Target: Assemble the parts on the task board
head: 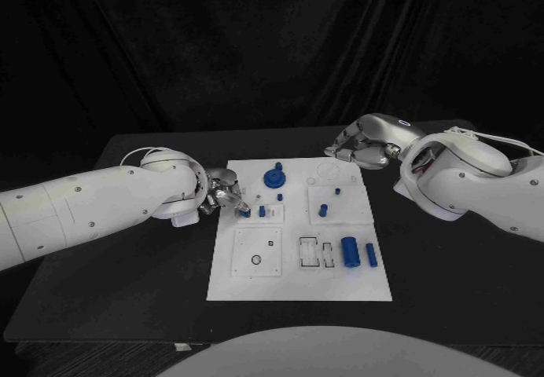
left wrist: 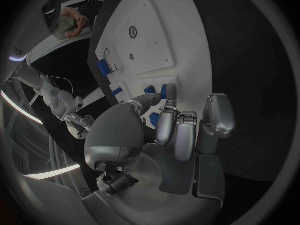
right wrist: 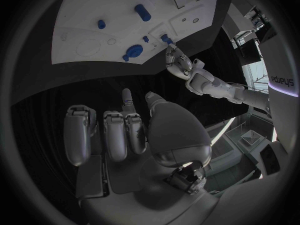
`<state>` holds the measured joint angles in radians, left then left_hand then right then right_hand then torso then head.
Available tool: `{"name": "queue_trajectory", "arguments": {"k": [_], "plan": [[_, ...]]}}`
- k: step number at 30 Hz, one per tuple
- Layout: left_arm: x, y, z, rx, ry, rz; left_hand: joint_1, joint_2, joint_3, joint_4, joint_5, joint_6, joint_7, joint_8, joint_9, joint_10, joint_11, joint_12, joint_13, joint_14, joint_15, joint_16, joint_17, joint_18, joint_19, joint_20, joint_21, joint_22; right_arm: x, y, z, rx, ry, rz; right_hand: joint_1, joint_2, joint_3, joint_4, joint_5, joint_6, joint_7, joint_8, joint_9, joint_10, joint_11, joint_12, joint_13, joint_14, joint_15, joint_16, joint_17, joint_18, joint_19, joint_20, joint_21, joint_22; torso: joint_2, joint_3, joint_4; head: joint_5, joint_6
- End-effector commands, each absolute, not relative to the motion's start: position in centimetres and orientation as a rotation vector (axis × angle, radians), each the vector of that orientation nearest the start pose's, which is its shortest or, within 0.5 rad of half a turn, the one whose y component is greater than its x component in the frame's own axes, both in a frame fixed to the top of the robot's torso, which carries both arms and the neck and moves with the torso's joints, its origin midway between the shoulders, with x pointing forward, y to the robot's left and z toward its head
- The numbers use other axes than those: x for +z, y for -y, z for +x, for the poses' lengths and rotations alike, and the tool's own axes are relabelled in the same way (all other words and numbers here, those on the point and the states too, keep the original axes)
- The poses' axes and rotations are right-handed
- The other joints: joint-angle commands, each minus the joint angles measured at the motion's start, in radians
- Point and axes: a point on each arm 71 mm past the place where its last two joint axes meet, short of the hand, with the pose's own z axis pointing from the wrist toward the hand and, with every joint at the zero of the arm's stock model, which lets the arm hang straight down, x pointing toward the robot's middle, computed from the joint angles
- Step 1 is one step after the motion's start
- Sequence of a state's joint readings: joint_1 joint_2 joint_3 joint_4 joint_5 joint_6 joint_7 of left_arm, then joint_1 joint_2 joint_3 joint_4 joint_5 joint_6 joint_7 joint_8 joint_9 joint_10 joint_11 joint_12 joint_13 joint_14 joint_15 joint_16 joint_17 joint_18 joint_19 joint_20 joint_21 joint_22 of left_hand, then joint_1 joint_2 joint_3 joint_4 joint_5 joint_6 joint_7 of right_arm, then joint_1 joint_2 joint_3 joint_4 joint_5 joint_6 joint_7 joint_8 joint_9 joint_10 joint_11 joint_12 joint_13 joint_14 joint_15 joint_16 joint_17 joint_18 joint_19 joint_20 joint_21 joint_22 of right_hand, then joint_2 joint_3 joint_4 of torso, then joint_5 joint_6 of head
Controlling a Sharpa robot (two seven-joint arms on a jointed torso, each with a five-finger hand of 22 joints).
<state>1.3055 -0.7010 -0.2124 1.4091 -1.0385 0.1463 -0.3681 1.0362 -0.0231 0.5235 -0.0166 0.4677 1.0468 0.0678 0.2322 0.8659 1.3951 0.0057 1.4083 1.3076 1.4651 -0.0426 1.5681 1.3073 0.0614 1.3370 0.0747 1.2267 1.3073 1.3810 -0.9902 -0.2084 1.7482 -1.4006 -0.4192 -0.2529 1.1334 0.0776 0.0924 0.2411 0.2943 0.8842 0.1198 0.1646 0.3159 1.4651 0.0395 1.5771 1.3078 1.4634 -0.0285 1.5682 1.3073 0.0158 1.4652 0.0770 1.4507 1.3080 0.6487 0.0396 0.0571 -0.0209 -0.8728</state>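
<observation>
meanwhile my left hand [head: 222, 193] pinches a small blue part [head: 244, 211] at the task board's [head: 300, 287] left edge; my right hand [head: 361, 145], fingers curled on nothing, hovers beyond its far corner.

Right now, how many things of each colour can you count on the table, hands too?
Blue parts: 9, as far as I can make out
White board: 1
Silver hands, left hand and right hand: 2
Total: 12
</observation>
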Motion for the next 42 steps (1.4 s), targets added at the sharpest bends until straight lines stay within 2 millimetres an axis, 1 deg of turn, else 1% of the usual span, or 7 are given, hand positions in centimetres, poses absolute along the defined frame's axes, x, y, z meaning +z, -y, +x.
{"name": "queue_trajectory", "arguments": {"k": [1,15,18,24,31,36,42], "plan": [[-24.09,-17.46,48.68,-0.519,-2.358,-0.008,-0.001,0.011,0.037,-0.031,0.000,0.001,-0.004,-0.004,0.001,-0.004,-0.001,-0.004,0.132,0.106,0.006,0.003,0.263,0.021,-0.006,0.000,-0.005,0.154,-14.67,21.84,45.17,0.568,-1.631,-0.064,0.009,0.003,0.000,-0.004,0.003,0.006,0.000,0.004,-0.001,0.106,0.002,-0.006,0.263,0.102,0.002,-0.004,0.241,0.017,0.040,0.005,-0.005,0.219,-0.001,0.0002,0.0007,0.003,0.000],[-24.29,-17.22,48.60,-0.528,-2.342,-0.021,-0.002,0.019,0.041,-0.028,0.004,0.000,-0.003,-0.006,0.001,-0.005,-0.001,-0.005,0.131,0.106,0.006,0.003,0.263,0.021,-0.007,0.000,-0.006,0.154,-14.67,21.86,45.17,0.569,-1.629,-0.063,0.011,0.002,0.001,-0.005,0.008,0.007,0.001,0.003,-0.001,0.106,0.002,-0.006,0.263,0.100,0.002,-0.007,0.229,0.018,0.037,0.005,-0.010,0.217,0.000,-0.0003,0.0004,0.002,0.000],[-24.34,-17.25,48.63,-0.528,-2.339,-0.024,-0.002,0.020,0.042,-0.028,0.004,-0.001,-0.003,-0.007,0.001,-0.005,-0.001,-0.004,0.132,0.106,0.006,0.003,0.263,0.021,-0.007,0.000,-0.005,0.154,-14.68,21.86,45.17,0.569,-1.630,-0.064,0.012,0.002,0.001,-0.006,0.010,0.007,0.001,0.003,-0.001,0.106,0.002,-0.006,0.263,0.099,0.002,-0.008,0.226,0.019,0.036,0.005,-0.013,0.216,0.001,-0.0005,0.0005,0.000,0.000],[-24.35,-17.48,48.64,-0.527,-2.332,-0.034,-0.001,0.019,0.043,-0.029,0.004,-0.001,-0.004,-0.007,0.001,-0.003,-0.001,-0.003,0.133,0.106,0.006,0.003,0.263,0.021,-0.006,0.000,-0.004,0.155,-14.75,21.88,45.17,0.567,-1.634,-0.064,0.013,0.003,0.001,-0.006,0.011,0.007,0.001,0.003,-0.001,0.106,0.002,-0.006,0.263,0.099,0.002,-0.009,0.223,0.019,0.036,0.005,-0.014,0.216,0.000,-0.0004,0.0009,0.000,0.000],[-24.30,-17.62,48.53,-0.531,-2.325,-0.040,-0.001,0.018,0.043,-0.030,0.005,0.000,-0.004,-0.007,0.001,-0.002,-0.002,-0.002,0.134,0.106,0.006,0.003,0.263,0.020,-0.004,0.000,-0.002,0.155,-15.00,21.87,45.20,0.565,-1.641,-0.064,0.014,0.003,0.002,-0.007,0.013,0.007,0.001,0.003,-0.001,0.106,0.002,-0.006,0.263,0.098,0.002,-0.009,0.221,0.020,0.034,0.005,-0.016,0.215,0.001,-0.0007,0.0008,0.004,0.000],[-24.21,-17.70,48.46,-0.536,-2.314,-0.047,-0.001,0.017,0.042,-0.031,0.005,0.001,-0.004,-0.006,0.002,-0.002,-0.002,-0.001,0.134,0.106,0.006,0.003,0.263,0.020,-0.004,0.000,-0.001,0.155,-15.06,21.89,45.19,0.564,-1.642,-0.063,0.017,0.003,0.003,-0.008,0.016,0.007,0.001,0.003,-0.001,0.106,0.002,-0.006,0.263,0.098,0.003,-0.009,0.221,0.020,0.034,0.005,-0.017,0.215,0.000,-0.0010,0.0005,0.003,0.000],[-24.08,-17.83,48.37,-0.542,-2.298,-0.058,0.000,0.015,0.042,-0.033,0.008,0.004,-0.005,-0.005,0.003,0.000,-0.002,0.000,0.135,0.106,0.005,0.003,0.263,0.020,-0.002,0.000,0.002,0.156,-15.09,21.92,45.18,0.563,-1.643,-0.062,0.017,0.003,0.003,-0.008,0.016,0.007,0.001,0.003,-0.001,0.106,0.002,-0.006,0.263,0.098,0.003,-0.009,0.221,0.020,0.034,0.005,-0.017,0.215,0.000,-0.0002,0.0016,0.002,0.000]]}}
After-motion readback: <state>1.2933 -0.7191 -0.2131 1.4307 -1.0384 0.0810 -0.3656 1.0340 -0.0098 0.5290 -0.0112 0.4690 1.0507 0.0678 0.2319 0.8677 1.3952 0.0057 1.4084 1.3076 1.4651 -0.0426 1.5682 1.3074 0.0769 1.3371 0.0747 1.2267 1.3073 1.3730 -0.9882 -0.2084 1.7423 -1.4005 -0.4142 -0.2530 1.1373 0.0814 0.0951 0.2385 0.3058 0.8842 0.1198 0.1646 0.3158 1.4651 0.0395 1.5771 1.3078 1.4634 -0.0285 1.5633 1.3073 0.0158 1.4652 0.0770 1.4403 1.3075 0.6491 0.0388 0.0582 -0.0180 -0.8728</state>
